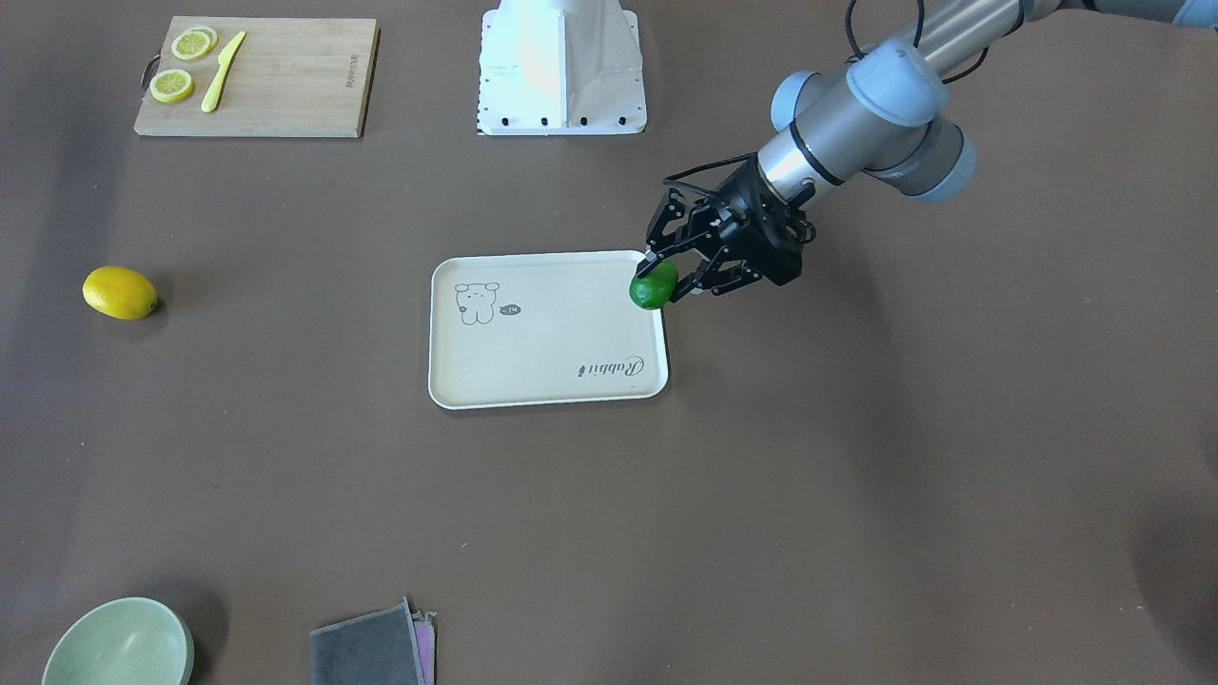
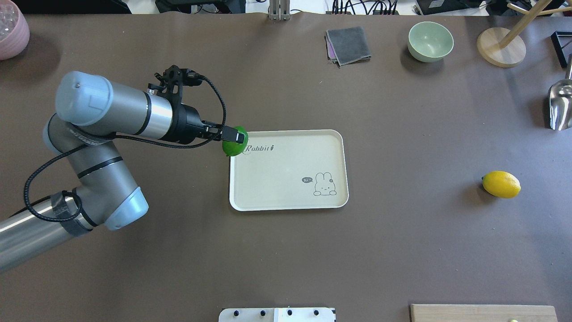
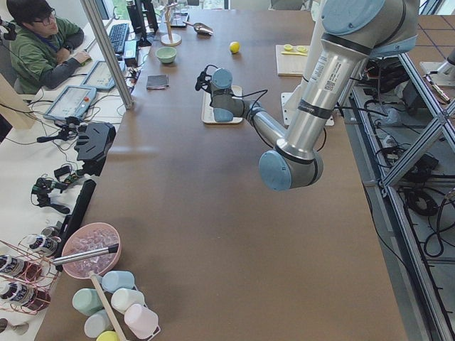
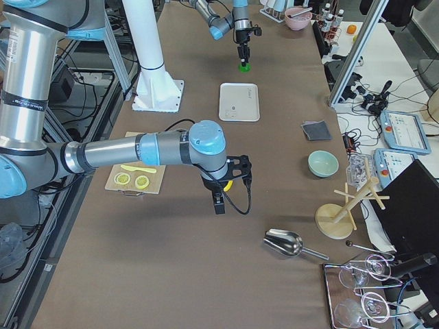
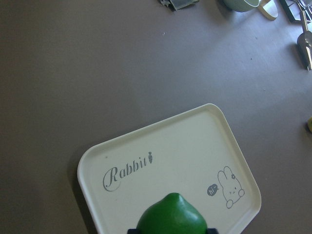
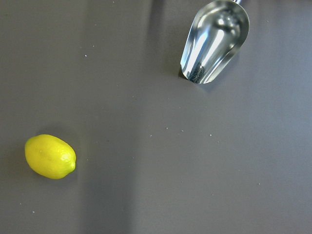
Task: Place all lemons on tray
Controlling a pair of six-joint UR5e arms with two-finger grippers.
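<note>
My left gripper (image 1: pixel 671 276) is shut on the glossy green lemon (image 1: pixel 654 284) and holds it above the corner of the cream tray (image 1: pixel 552 352) by the "Rabbit" print. The overhead view shows the gripper (image 2: pixel 234 135), the green lemon (image 2: pixel 232 145) and the tray (image 2: pixel 286 174). The left wrist view looks down past the lemon (image 5: pixel 171 217) onto the tray (image 5: pixel 180 161). The yellow lemon (image 2: pixel 501 184) lies on the table, far from the tray. My right gripper (image 4: pixel 219 199) hovers close over it; I cannot tell if it is open. The right wrist view shows that lemon (image 6: pixel 50 156).
A wooden cutting board (image 1: pixel 257 76) with lemon slices and a yellow knife lies near the robot base. A green bowl (image 2: pixel 430 41), a grey cloth (image 2: pixel 348 44), a wooden stand (image 2: pixel 500 47) and a metal scoop (image 6: pixel 214 41) sit at the far side.
</note>
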